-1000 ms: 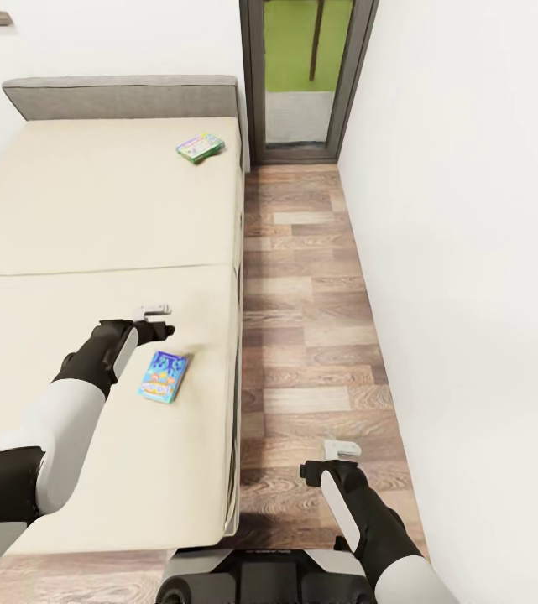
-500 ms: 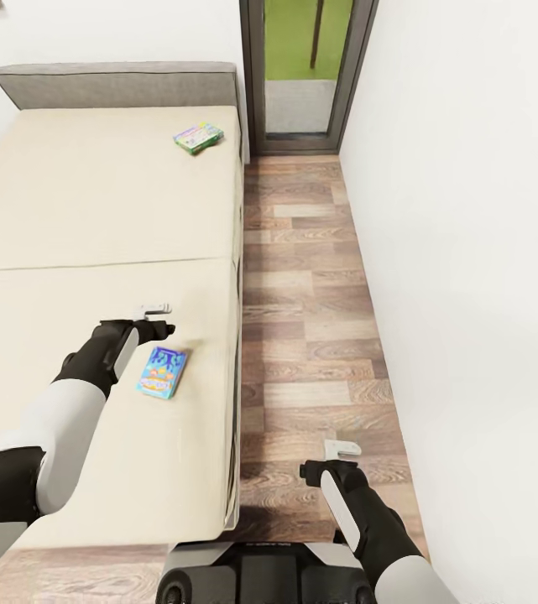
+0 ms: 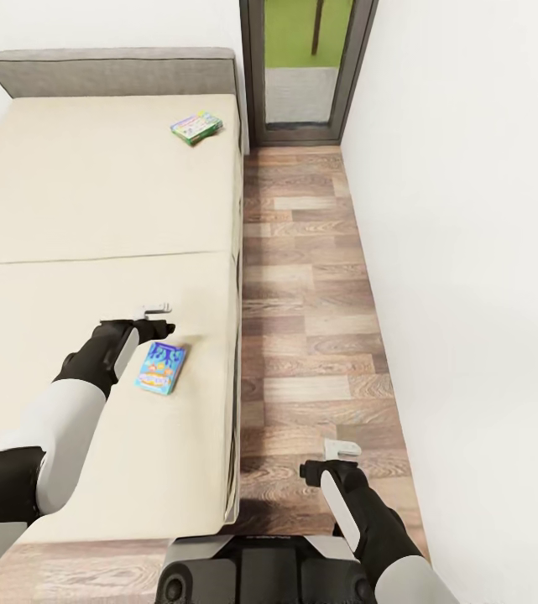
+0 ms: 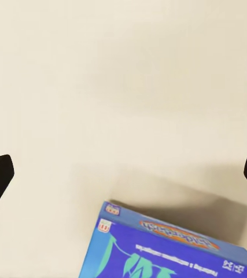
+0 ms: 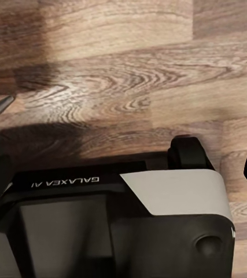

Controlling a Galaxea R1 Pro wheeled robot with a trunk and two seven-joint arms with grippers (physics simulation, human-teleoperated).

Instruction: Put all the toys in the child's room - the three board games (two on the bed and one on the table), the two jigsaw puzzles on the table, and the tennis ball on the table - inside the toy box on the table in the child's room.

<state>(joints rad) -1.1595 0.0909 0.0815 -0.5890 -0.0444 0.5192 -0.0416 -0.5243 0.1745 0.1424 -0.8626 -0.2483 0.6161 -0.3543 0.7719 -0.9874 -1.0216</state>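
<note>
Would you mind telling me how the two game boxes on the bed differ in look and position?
The blue box is mostly blue with orange at its near end; the green box is green-edged with a pale, multicoloured face. The blue box lies on the near half of the bed, just beside the left gripper; the green box lies far off, near the headboard. Both are thin, flat and close to the bed's right edge.

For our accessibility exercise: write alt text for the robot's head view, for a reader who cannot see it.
Robot's left gripper hovers over a beige bed, beside a blue board game. A green board game lies near the grey headboard; the right gripper hangs over wood floor.
</note>
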